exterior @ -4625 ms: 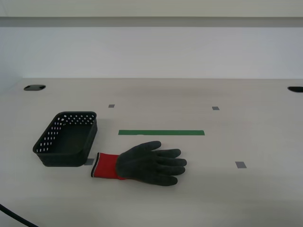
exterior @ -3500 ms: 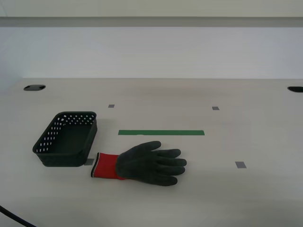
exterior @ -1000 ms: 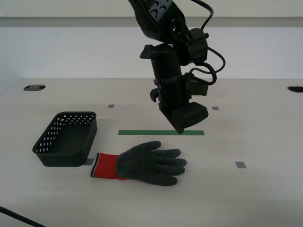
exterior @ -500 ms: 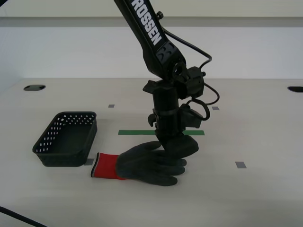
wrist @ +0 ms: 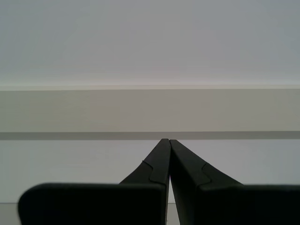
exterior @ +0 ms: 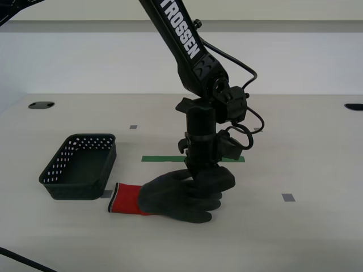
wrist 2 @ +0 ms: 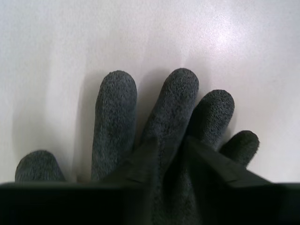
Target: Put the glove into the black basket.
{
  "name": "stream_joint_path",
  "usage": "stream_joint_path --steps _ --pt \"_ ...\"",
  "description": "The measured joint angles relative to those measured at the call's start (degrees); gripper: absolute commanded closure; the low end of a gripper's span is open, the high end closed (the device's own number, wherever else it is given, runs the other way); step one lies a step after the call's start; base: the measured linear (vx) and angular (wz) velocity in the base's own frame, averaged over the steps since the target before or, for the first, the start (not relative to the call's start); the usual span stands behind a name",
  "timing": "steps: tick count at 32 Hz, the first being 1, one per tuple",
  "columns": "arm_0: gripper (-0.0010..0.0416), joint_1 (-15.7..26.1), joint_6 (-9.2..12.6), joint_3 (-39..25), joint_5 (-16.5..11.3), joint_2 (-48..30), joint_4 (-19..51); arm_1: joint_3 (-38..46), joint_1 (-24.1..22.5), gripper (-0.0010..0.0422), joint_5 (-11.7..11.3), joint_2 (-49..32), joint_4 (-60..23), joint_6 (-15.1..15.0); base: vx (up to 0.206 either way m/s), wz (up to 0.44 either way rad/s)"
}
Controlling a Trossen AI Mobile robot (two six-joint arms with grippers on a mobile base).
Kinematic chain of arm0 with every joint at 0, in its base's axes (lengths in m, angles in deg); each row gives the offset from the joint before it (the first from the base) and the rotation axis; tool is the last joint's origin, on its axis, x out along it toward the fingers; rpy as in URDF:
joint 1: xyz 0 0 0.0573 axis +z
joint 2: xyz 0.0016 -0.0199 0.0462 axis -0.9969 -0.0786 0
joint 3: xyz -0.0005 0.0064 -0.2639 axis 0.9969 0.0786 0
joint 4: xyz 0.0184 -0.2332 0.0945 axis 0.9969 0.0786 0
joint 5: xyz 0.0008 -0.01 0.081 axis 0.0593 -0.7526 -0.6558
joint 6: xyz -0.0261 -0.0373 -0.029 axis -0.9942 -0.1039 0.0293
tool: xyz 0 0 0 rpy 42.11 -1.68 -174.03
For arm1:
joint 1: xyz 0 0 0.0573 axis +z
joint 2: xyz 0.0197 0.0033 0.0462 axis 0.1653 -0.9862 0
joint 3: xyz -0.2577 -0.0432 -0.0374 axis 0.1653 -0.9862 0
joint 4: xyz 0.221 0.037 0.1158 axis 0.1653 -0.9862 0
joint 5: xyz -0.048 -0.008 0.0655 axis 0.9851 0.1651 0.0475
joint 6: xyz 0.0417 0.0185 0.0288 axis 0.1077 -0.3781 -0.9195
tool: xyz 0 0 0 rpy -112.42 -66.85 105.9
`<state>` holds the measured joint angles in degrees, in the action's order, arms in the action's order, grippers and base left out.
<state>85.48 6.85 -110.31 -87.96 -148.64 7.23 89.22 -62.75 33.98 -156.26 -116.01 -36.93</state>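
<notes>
The glove point(exterior: 170, 199) lies flat on the table with its red cuff point(exterior: 126, 198) toward the black basket point(exterior: 74, 190) and its fingers toward the exterior view's right. The basket stands empty just beyond the cuff. My second gripper point(exterior: 210, 180) points straight down onto the glove's fingers. In the second wrist view its jaws point(wrist 2: 171, 140) stand close together with glove fabric point(wrist 2: 115, 117) between them. My first gripper point(wrist: 166, 140) is shut and empty, facing a white wall, and is out of the exterior view.
A green tape strip point(exterior: 161, 159) lies behind the glove. Small grey squares point(exterior: 288, 197) mark the table. Dark round holes point(exterior: 41, 105) sit at the far corners. A black cable point(exterior: 17, 262) crosses the near corner on the exterior view's left.
The arm came into the scene from above and came down onto the glove. In the last half second it sank a little lower onto the fingers. Glove and basket have not moved.
</notes>
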Motion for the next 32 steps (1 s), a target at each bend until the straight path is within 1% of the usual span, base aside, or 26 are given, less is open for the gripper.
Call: stream_joint_path --steps 2,3,4,5,7,9,10,11,14,15,19,21,26,27,28,30,31,32 --pt "0.0405 0.0 0.0 0.0 0.0 0.0 0.0 0.4 0.0 0.0247 0.0 0.0 -0.9 0.5 0.0 0.0" --pt "0.0405 0.0 0.0 0.0 0.0 0.0 0.0 0.6 0.0 0.0224 0.0 0.0 -1.2 1.2 0.0 0.0" --pt "0.0405 0.0 0.0 0.0 0.0 0.0 0.0 0.5 -0.1 0.0187 0.0 0.0 -2.1 1.6 0.0 0.0" --pt "0.0405 0.0 0.0 0.0 0.0 0.0 0.0 0.3 -0.3 0.0171 0.0 -0.1 -2.4 1.6 0.0 0.0" --pt "0.0405 0.0 0.0 0.0 0.0 0.0 0.0 -0.2 -0.7 0.0158 -0.2 -0.5 -2.4 1.6 0.0 0.0" --pt "0.0405 0.0 0.0 0.0 0.0 0.0 0.0 -0.3 -0.7 0.0163 -0.8 -0.7 -2.3 1.6 0.0 0.0" --pt "0.0405 0.0 0.0 0.0 0.0 0.0 0.0 -0.3 -0.9 0.0177 -3.9 -0.7 -1.1 1.6 0.0 0.0" --pt "0.0405 0.0 0.0 0.0 0.0 0.0 0.0 -0.2 -0.8 0.0198 -4.3 -0.7 -0.1 1.6 0.0 0.0" --pt "0.0405 0.0 0.0 0.0 0.0 0.0 0.0 -0.3 -0.8 0.0229 -4.5 -0.7 0.2 1.6 0.0 0.0" --pt "0.0405 -0.1 0.0 0.0 0.0 0.0 0.0 -0.4 -0.8 0.0248 -4.5 -0.7 0.2 1.6 0.0 0.0" --pt "0.0405 0.0 0.0 0.0 0.0 0.0 0.0 -1.5 -0.8 0.0277 -4.4 -0.7 1.6 1.5 0.0 0.0" --pt "0.0405 0.0 0.0 0.0 0.0 0.0 0.0 -2.0 -0.8 0.0285 -4.5 -0.7 2.5 1.6 0.0 0.0" --pt "0.0405 0.0 0.0 0.0 0.0 0.0 0.0 -1.7 -0.9 0.0284 -4.4 -2.9 2.9 1.8 0.0 0.0" --pt "0.0405 0.0 0.0 0.0 0.0 0.0 0.0 -1.5 -1.0 0.0291 -4.4 -3.5 3.1 2.5 0.0 0.0" --pt "0.0405 0.0 0.0 0.0 0.0 0.0 0.0 -1.4 -1.0 0.03 -4.4 -3.5 3.0 2.5 0.0 0.0" --pt "0.0405 0.0 0.0 0.0 0.0 0.0 0.3 -1.1 -1.0 0.0404 -4.4 -3.4 2.7 2.5 0.0 0.0" --pt "0.0405 0.0 0.0 0.0 0.0 0.0 0.3 -1.2 -1.0 0.042 -4.4 -3.3 2.6 2.5 0.0 0.0" --pt "0.0405 0.0 0.0 0.0 0.0 0.0 0.3 -1.1 -1.1 0.0409 -4.4 -3.1 2.3 2.6 0.0 0.0"
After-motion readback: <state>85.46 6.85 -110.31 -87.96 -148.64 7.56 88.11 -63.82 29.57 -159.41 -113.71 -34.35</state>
